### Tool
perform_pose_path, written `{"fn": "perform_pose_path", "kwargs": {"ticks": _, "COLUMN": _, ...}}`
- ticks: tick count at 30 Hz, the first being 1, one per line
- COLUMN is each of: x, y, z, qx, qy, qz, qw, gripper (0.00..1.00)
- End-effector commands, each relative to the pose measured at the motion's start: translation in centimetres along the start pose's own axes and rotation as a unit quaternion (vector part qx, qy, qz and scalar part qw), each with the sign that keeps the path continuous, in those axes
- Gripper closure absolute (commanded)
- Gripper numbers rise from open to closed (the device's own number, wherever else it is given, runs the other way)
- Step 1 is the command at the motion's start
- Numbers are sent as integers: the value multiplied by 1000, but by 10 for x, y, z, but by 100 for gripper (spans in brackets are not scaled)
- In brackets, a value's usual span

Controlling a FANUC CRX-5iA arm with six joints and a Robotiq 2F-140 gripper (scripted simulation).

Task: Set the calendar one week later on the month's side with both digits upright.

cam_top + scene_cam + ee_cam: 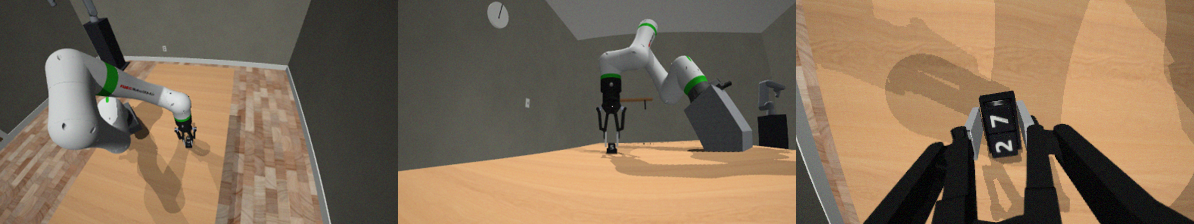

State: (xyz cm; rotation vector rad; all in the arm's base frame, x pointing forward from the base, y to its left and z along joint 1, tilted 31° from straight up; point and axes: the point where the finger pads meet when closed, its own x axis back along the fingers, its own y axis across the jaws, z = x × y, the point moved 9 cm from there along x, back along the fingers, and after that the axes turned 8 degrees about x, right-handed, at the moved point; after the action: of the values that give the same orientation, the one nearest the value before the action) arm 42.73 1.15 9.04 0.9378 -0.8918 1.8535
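The small black tray (188, 147) (611, 152) (996, 95) stands on the wooden table. In the wrist view two black cubes sit in it side by side: one cube (999, 120) shows a white 7 on top, the other cube (1003, 146) a white 2. The exterior view shows an upright white 5 on a cube face (611, 147); I cannot tell which cube bears it. The month side cannot be read. My gripper (611, 144) (999, 114) is open, pointing down, with a pale fingertip on each side of the tray and gaps between them and it.
The arm's grey base (719, 121) stands on the table (125, 197) (511, 189), away from the tray. Dark arm shadows cross the wood. A black pedestal (106, 43) (772, 130) with another device stands farther back.
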Motion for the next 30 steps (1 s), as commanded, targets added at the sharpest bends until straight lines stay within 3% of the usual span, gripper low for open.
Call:
{"fn": "perform_pose_path", "kwargs": {"ticks": 1, "x": 7, "y": 0, "z": 0, "qx": 0, "qy": 0, "qz": 0, "qw": 1000, "gripper": 72}}
{"fn": "perform_pose_path", "kwargs": {"ticks": 11, "x": 58, "y": 0, "z": 0, "qx": 0, "qy": 0, "qz": 0, "qw": 1000, "gripper": 72}}
{"fn": "perform_pose_path", "kwargs": {"ticks": 19, "x": 82, "y": 0, "z": 0, "qx": 0, "qy": 0, "qz": 0, "qw": 1000, "gripper": 72}}
{"fn": "perform_pose_path", "kwargs": {"ticks": 25, "x": 87, "y": 0, "z": 0, "qx": 0, "qy": 0, "qz": 0, "qw": 1000, "gripper": 72}}
{"fn": "perform_pose_path", "kwargs": {"ticks": 26, "x": 87, "y": 0, "z": 0, "qx": 0, "qy": 0, "qz": 0, "qw": 1000, "gripper": 0}}
{"fn": "perform_pose_path", "kwargs": {"ticks": 30, "x": 87, "y": 0, "z": 0, "qx": 0, "qy": 0, "qz": 0, "qw": 1000, "gripper": 0}}
